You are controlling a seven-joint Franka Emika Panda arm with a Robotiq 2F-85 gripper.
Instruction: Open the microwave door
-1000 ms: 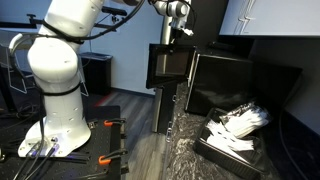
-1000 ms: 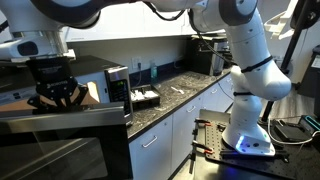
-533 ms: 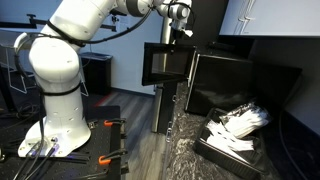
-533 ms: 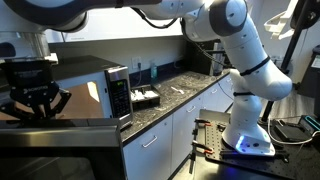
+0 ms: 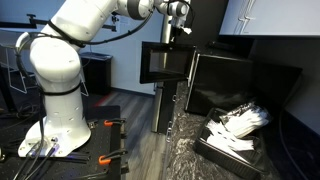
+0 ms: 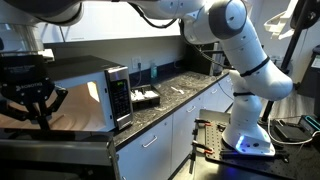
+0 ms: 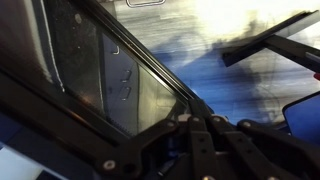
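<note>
The black microwave (image 5: 240, 85) stands on the counter, and its lit cavity (image 6: 90, 100) shows in an exterior view beside its control panel. The microwave door (image 5: 165, 62), a black frame around a greyish window, is swung wide open; it fills the low foreground in an exterior view (image 6: 55, 150). My gripper (image 5: 180, 28) sits at the door's top edge, also seen in an exterior view (image 6: 40, 112). In the wrist view my fingers (image 7: 190, 118) are closed together on the door's frame edge (image 7: 196, 117).
A low black tray of white items (image 5: 235, 132) lies on the dark speckled counter (image 6: 175, 92) in front of the microwave. White cabinets (image 6: 170, 140) run below. The robot's white base (image 5: 55, 90) stands on a black board with tools around it.
The door has swung further open. My gripper has moved with it, leftward in one exterior view, and more of the lit cavity shows.
</note>
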